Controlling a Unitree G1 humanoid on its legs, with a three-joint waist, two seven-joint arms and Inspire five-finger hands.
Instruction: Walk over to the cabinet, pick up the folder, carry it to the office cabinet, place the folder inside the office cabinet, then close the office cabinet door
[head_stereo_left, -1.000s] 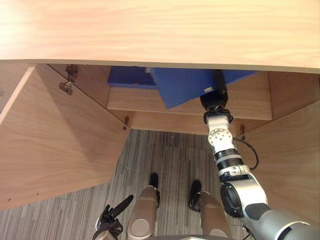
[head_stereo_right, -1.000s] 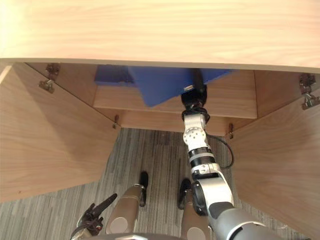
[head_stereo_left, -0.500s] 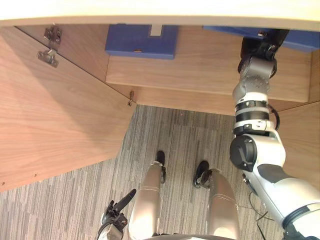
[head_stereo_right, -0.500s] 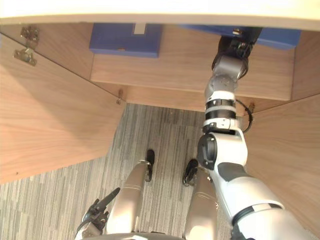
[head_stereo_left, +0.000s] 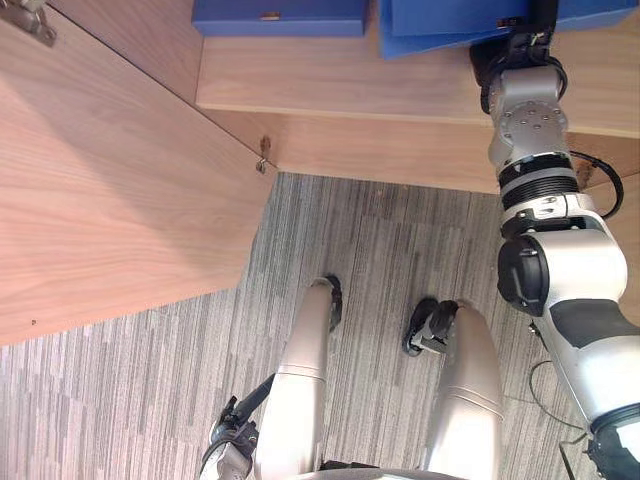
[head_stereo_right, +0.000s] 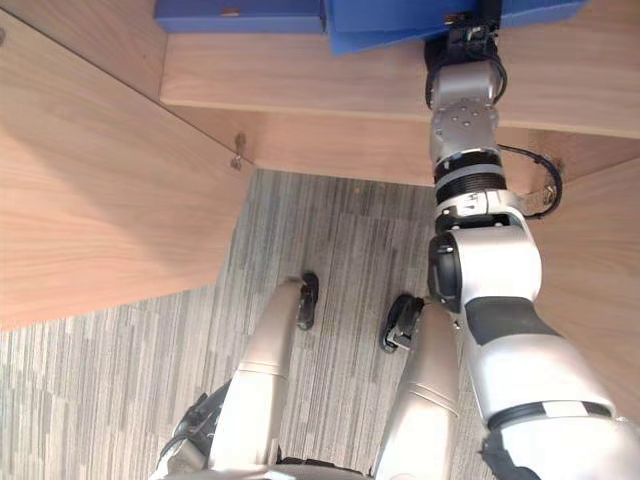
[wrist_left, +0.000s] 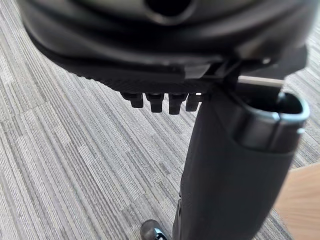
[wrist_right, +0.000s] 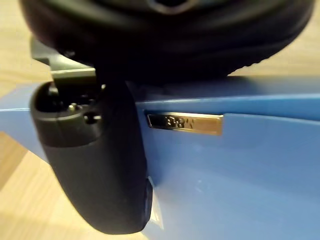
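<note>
A blue folder (head_stereo_left: 440, 22) with a small metal label plate (wrist_right: 185, 123) lies on the office cabinet's wooden shelf (head_stereo_left: 340, 85). My right hand (head_stereo_left: 508, 58) reaches into the cabinet and is shut on the folder's near edge, with the thumb (wrist_right: 95, 165) pressed on the cover. The fingers are hidden behind the folder. Down by my leg hangs my left hand (head_stereo_left: 236, 438), open and holding nothing, above the carpet (wrist_left: 75, 150).
A second blue folder (head_stereo_left: 280, 14) lies on the same shelf, just left of the held one. The cabinet's left door (head_stereo_left: 110, 190) stands wide open, and the right door (head_stereo_right: 600, 250) is open at the right. Grey striped carpet (head_stereo_left: 380, 260) covers the floor below.
The camera has tilted down, so the cabinet's top has left the view. The held folder, at the far right half a second ago, is now close beside the other blue folder.
</note>
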